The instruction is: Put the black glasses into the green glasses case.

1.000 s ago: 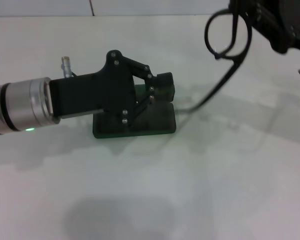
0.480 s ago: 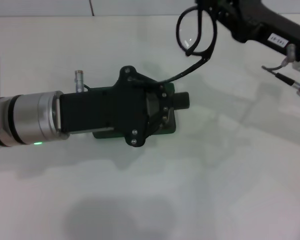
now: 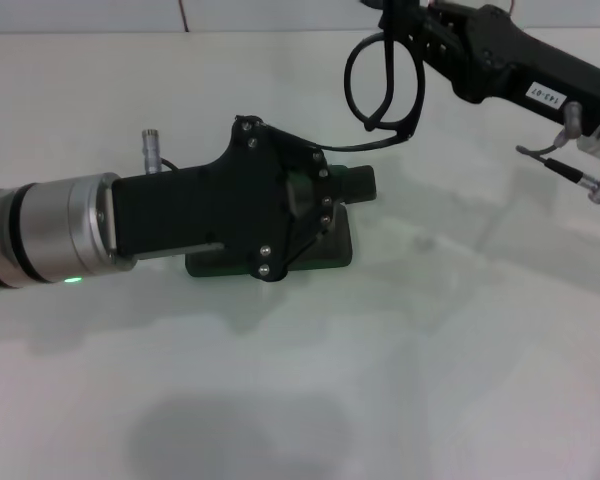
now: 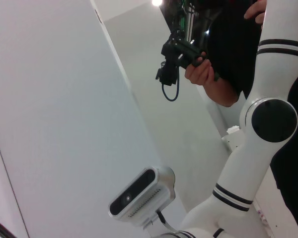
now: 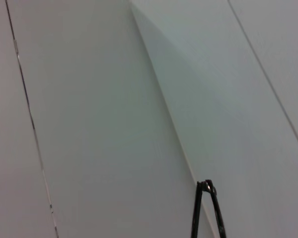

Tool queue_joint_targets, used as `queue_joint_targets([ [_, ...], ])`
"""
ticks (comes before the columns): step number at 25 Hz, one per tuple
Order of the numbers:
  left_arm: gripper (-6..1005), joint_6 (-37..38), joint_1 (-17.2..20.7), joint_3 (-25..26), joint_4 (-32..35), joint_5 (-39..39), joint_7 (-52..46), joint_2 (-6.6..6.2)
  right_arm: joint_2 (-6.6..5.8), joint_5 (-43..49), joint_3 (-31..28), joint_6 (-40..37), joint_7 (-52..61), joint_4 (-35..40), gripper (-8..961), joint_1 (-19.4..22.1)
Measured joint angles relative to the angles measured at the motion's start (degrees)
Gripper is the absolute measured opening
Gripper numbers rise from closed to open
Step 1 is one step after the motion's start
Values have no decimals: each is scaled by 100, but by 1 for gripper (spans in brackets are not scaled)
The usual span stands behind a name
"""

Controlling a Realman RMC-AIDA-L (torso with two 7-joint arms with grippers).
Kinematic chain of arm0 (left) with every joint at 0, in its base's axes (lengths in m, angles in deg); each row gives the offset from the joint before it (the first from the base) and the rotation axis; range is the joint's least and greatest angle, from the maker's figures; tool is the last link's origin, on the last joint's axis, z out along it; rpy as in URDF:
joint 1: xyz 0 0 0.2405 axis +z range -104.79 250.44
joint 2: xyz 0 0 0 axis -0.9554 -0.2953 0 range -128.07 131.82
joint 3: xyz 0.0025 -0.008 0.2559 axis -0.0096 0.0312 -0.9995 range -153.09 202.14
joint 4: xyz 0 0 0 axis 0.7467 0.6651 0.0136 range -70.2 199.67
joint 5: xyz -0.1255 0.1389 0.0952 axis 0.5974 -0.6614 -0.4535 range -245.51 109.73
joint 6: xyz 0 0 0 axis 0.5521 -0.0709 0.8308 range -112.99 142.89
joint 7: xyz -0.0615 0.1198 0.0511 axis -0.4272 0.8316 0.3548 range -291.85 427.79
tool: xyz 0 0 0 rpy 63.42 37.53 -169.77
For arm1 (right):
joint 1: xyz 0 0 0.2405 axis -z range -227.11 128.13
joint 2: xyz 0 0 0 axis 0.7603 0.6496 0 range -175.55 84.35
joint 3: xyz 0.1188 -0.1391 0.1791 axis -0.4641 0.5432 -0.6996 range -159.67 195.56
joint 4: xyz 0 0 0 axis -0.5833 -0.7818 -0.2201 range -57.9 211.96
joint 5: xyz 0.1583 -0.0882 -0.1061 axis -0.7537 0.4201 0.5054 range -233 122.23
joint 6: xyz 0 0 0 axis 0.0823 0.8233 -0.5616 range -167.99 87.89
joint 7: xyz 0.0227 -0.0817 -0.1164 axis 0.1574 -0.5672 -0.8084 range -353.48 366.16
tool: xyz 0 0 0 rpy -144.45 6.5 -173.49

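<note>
The thin black-framed glasses (image 3: pixel 384 88) hang in the air near the far edge of the white worktop (image 3: pixel 430 380), pinched at the upper frame by the right claw (image 3: pixel 398 28); one slim temple arm trails down toward the dark green hard-shell glasses case (image 3: pixel 332 252), which lies near the worktop's middle. The left claw (image 3: pixel 352 185) reaches over the case and hides most of it; its fingers are shut, well above the case; whether the case stands open cannot be told.

Handling judgement: the glasses are light, springy at the temples and fragile at the hinges and lenses; the frame front or bridge is the safest hold, not a lens. The case is stiff and may slide on the smooth worktop.

Clearance: the left claw crowds the space above the case, so the descent path is tight; the near and right parts of the worktop lie open.
</note>
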Motion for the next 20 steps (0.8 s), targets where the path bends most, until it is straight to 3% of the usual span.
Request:
queue_joint_targets([
  [20,26,-154,-116,33,7,73,2,-13,-9,23,816,-22,-89,116,65,-29],
])
